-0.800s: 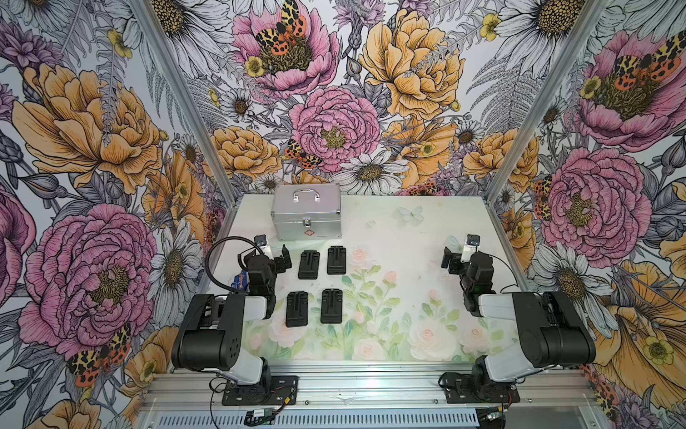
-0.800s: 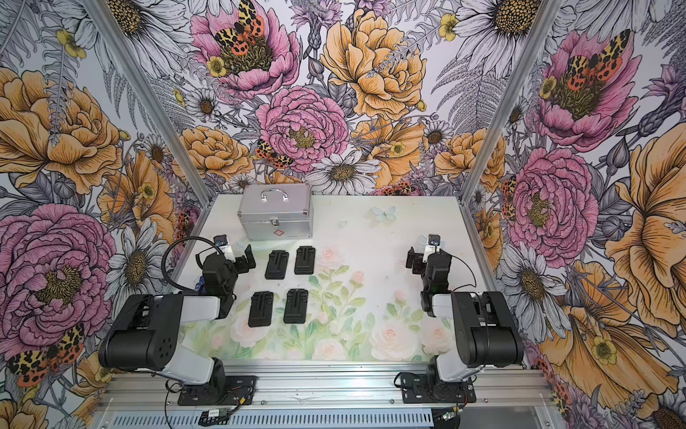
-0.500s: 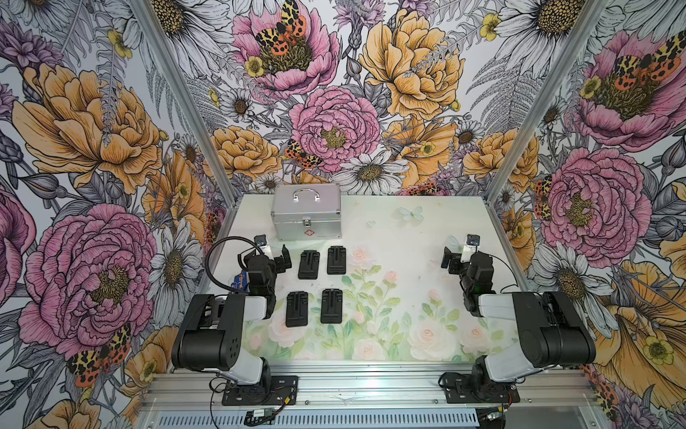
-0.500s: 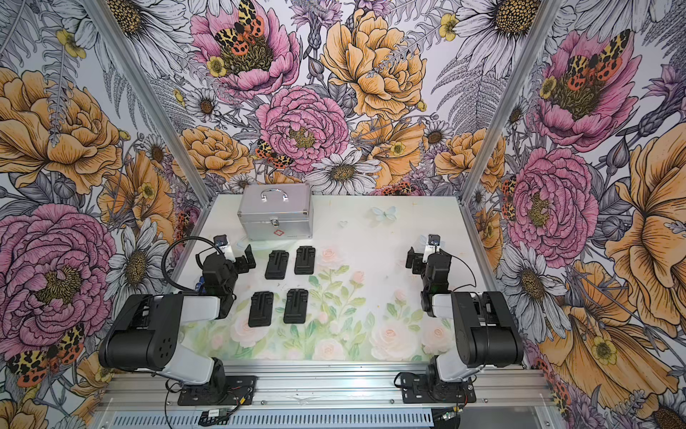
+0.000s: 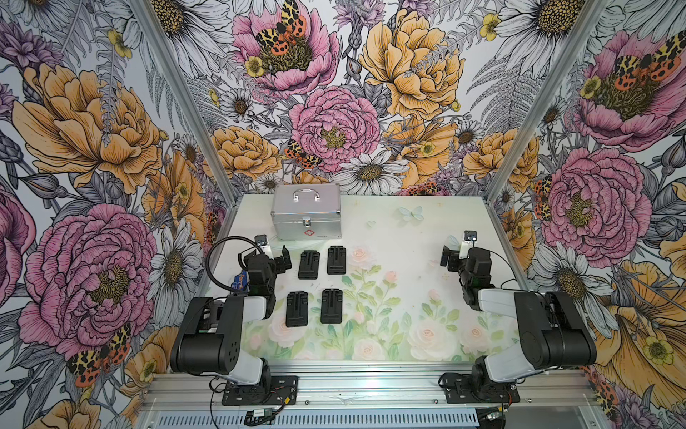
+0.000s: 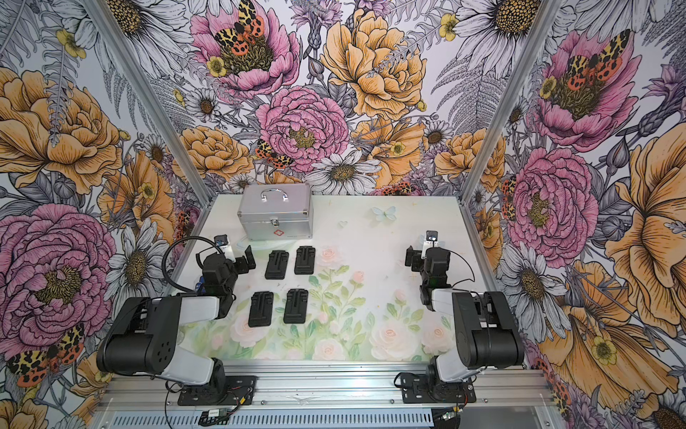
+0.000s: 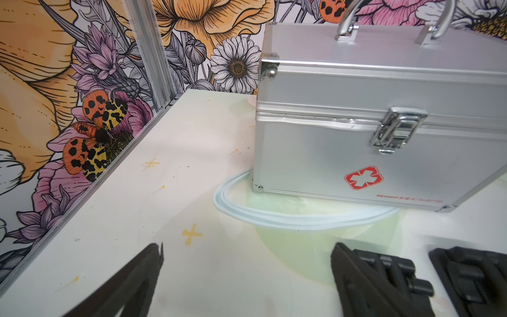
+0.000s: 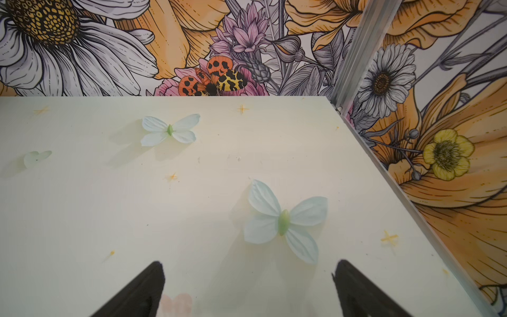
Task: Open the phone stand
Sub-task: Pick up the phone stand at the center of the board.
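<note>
Several black phone stands lie folded flat on the left half of the table, in two rows of two: the far pair [image 5: 309, 264] [image 5: 336, 260] and the near pair [image 5: 297, 308] [image 5: 331, 305]. My left gripper [image 5: 266, 254] rests low just left of the far pair, open and empty. In the left wrist view its jaws stand wide [image 7: 247, 260], and one stand [image 7: 397, 271] shows just beyond one fingertip, with a second stand [image 7: 472, 277] past it. My right gripper [image 5: 462, 253] sits at the right side of the table, open, over bare table [image 8: 248, 274].
A closed silver first-aid case [image 5: 306, 219] with a handle and a latch stands at the back left, just behind the far stands. Floral walls and aluminium posts [image 5: 493, 185] enclose the table on three sides. Both arm bases are bolted to the front rail [image 5: 371, 386].
</note>
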You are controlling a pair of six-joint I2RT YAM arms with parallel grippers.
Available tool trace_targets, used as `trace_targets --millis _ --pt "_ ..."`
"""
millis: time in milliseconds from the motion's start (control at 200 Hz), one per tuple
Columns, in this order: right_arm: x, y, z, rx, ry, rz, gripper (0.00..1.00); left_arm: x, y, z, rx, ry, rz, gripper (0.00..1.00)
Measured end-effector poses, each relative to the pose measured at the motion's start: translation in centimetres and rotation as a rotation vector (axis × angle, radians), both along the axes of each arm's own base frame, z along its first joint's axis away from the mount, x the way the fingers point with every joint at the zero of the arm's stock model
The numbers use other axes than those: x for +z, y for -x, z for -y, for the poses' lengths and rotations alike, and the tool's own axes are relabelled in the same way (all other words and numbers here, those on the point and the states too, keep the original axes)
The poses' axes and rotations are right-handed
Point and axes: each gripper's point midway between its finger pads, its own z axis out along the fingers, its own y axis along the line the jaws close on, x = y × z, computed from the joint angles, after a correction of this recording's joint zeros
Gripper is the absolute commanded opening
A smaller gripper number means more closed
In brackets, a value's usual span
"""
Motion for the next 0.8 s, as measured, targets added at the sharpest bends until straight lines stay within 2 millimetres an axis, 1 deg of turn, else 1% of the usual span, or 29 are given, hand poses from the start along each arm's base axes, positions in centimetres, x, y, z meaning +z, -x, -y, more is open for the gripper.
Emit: trace_targets --millis 65,120,190,235,310,385,440,515,575,635,705,800 --pt "2.4 -1.9 -0.9 -0.006 0.034 -0.007 0.99 1.7 -0.4 0.5 -0.013 -0.006 -0.002 0.99" --pt "5.1 -3.4 -2.3 0.001 0.053 0.010 0.99 3.9 -0.9 1.2 -0.031 -0.007 0.010 0.99" --pt "8.1 -4.5 -4.6 0.015 0.068 0.028 0.99 7.1 -1.3 2.5 -0.058 -0.006 0.023 0.99" --pt "9.4 -4.7 -6.2 0.027 0.072 0.027 0.99 9.4 -1.4 3.7 -0.082 -0.004 0.029 0.99" --pt "10.7 -4.4 -9.2 0.056 0.070 0.006 0.99 12.5 -1.0 5.6 -0.111 0.004 0.028 0.99" --pt "11.5 -3.5 -12.7 0.101 0.056 -0.030 0.99 14.3 0.0 7.8 -0.141 0.026 -0.002 0.99" --pt "12.3 -2.7 -15.2 0.126 0.041 -0.056 0.99 14.8 1.1 9.1 -0.153 0.047 -0.040 0.99" --pt "13.4 -1.6 -18.6 0.149 -0.009 -0.097 0.99 14.6 3.0 10.6 -0.162 0.104 -0.118 0.99" --pt "14.3 -0.9 -21.3 0.164 -0.070 -0.135 0.99 14.1 4.6 11.0 -0.148 0.149 -0.182 0.99" --pt "14.7 -0.2 -23.4 0.165 -0.129 -0.177 0.99 13.4 6.5 11.1 -0.123 0.201 -0.251 0.99" --pt "13.9 0.9 -25.3 0.165 -0.193 -0.247 0.99 12.5 8.7 10.9 -0.091 0.255 -0.325 0.99" --pt "10.9 3.4 -27.7 0.169 -0.237 -0.387 0.99 11.6 11.7 10.5 -0.052 0.313 -0.403 0.99"
